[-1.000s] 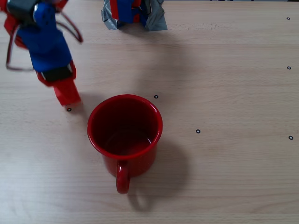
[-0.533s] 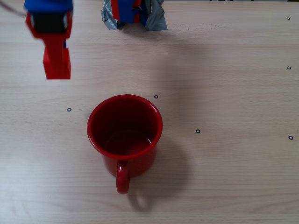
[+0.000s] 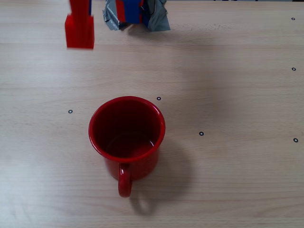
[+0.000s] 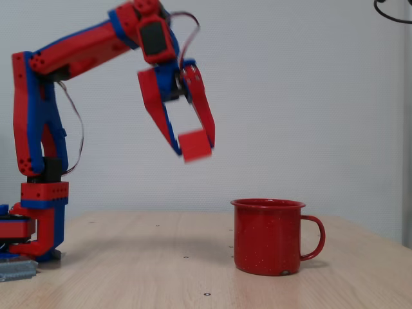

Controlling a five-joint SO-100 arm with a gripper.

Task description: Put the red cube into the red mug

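The red cube (image 4: 194, 145) is pinched between the gripper (image 4: 193, 145) fingertips, lifted since a second ago from the table (image 3: 237, 95) to high above it, short of the red mug (image 4: 268, 235); transport remains

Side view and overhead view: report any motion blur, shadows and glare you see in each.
In the side fixed view, the red cube and the claw holding it are smeared by motion, while the red mug is sharp. In the overhead fixed view, the mug casts a soft shadow toward lower right; its rim shows slight glare.
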